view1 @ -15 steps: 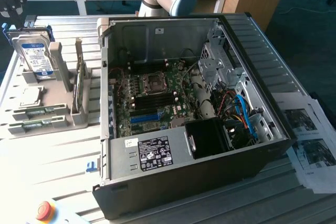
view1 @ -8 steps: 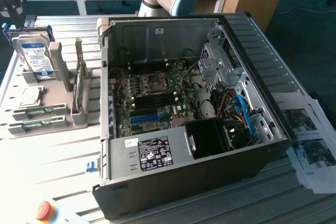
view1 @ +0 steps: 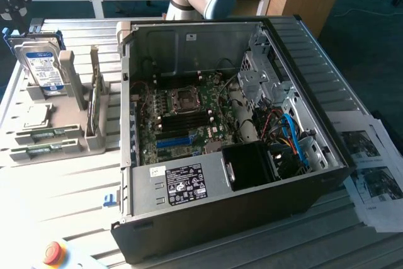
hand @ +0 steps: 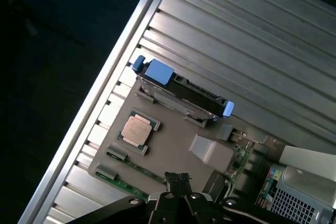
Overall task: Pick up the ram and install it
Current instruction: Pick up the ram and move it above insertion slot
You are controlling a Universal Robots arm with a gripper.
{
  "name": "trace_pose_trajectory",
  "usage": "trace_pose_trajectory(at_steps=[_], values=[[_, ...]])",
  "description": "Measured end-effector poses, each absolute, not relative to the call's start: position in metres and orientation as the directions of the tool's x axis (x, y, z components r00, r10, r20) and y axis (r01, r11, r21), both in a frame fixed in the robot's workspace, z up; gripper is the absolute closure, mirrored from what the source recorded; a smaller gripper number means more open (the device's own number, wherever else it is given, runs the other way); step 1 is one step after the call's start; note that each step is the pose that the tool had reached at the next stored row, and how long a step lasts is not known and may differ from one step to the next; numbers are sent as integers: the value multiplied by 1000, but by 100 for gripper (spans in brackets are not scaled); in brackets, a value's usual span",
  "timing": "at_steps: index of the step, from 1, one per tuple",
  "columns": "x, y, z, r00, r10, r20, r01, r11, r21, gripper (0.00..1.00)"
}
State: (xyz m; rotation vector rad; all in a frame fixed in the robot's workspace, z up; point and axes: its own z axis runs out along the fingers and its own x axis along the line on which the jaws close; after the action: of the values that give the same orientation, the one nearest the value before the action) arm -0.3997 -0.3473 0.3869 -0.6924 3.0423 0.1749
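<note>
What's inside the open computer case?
Inside the computer case: a green motherboard, its processor socket, black memory slots, blue cables. A black shroud hides what lies beneath.

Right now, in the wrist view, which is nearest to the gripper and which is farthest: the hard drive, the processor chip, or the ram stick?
1. ram stick, in the edge slot of the tray, beside the gripper.
2. processor chip, mid-tray.
3. hard drive, at the tray's far edge.
</note>
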Motion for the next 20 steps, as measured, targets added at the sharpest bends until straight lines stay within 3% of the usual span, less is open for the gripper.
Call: trace_pose_trajectory(at_steps=[20], values=[[-400, -347, 387, -761, -646, -51, -647, 753, 122, 90]])
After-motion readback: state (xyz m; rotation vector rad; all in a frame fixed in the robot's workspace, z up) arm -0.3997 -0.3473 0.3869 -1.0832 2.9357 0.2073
